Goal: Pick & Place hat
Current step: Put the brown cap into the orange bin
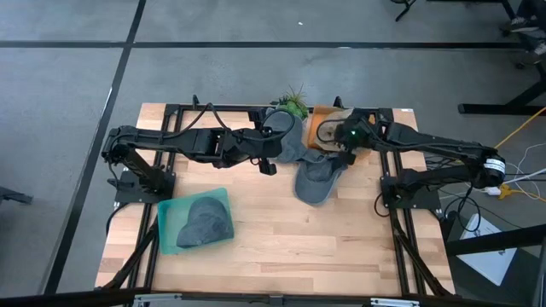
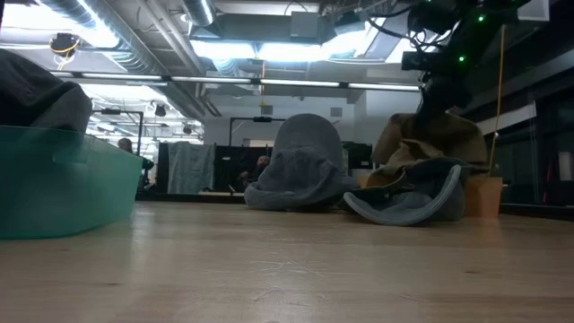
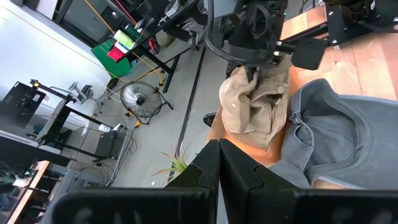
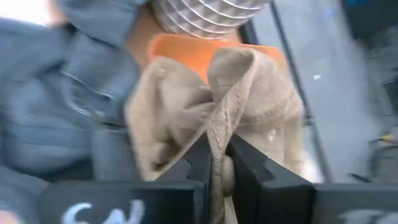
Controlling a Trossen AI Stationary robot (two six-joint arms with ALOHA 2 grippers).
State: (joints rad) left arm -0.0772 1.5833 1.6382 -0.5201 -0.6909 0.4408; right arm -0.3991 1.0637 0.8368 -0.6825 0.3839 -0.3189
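Observation:
A tan corduroy hat (image 4: 261, 106) lies crumpled on an orange tray (image 4: 180, 46) at the table's far edge (image 1: 328, 126). My right gripper (image 4: 216, 165) is shut on it. Two grey hats sit beside it: one stands domed (image 2: 300, 161), the other lies with its brim on the table (image 1: 320, 179). My left gripper (image 3: 217, 165) is shut and hovers by the domed grey hat (image 1: 290, 136), pointing toward the tan hat (image 3: 255, 106). I cannot tell whether it touches the grey cloth. My right gripper pinches an upright fold of the tan hat (image 4: 214, 134) between its two fingers, coming from above and slanting down. The fold runs back between the fingers. The rest of the hat still rests bunched on the orange tray.
A teal bin (image 1: 171, 217) stands near the table's left side with another grey hat (image 1: 205, 222) in it. A small green plant (image 1: 294, 102) stands at the far edge. Bare wood lies across the near half of the table (image 1: 281, 247).

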